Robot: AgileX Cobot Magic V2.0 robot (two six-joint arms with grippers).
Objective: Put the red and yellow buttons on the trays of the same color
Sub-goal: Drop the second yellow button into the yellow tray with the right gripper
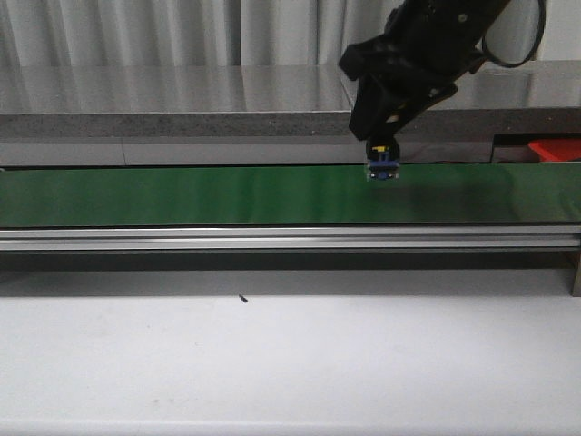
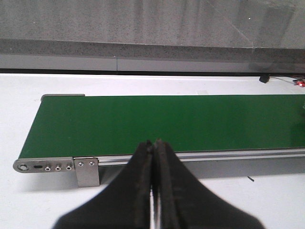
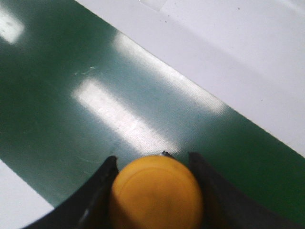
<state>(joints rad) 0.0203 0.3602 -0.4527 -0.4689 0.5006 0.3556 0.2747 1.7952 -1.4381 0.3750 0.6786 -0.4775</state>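
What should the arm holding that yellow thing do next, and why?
Probably lift the yellow button clear of the green belt and carry it off to find a yellow tray. The right gripper already clamps it on both sides; only a red tray shows, and that colour doesn't match.

Setting looked like a lab or industrial test bench. A long green conveyor belt [image 1: 227,195] in an aluminium frame [image 1: 272,238] ran across a plain white tabletop [image 1: 272,363].

Glossy green belt [image 1: 227,195] with a fine woven texture, brushed metal rail [image 1: 272,238], smooth matt yellow plastic button [image 3: 156,194], shiny red plastic tray [image 1: 556,149], speckled stone-like ledge [image 2: 143,24]
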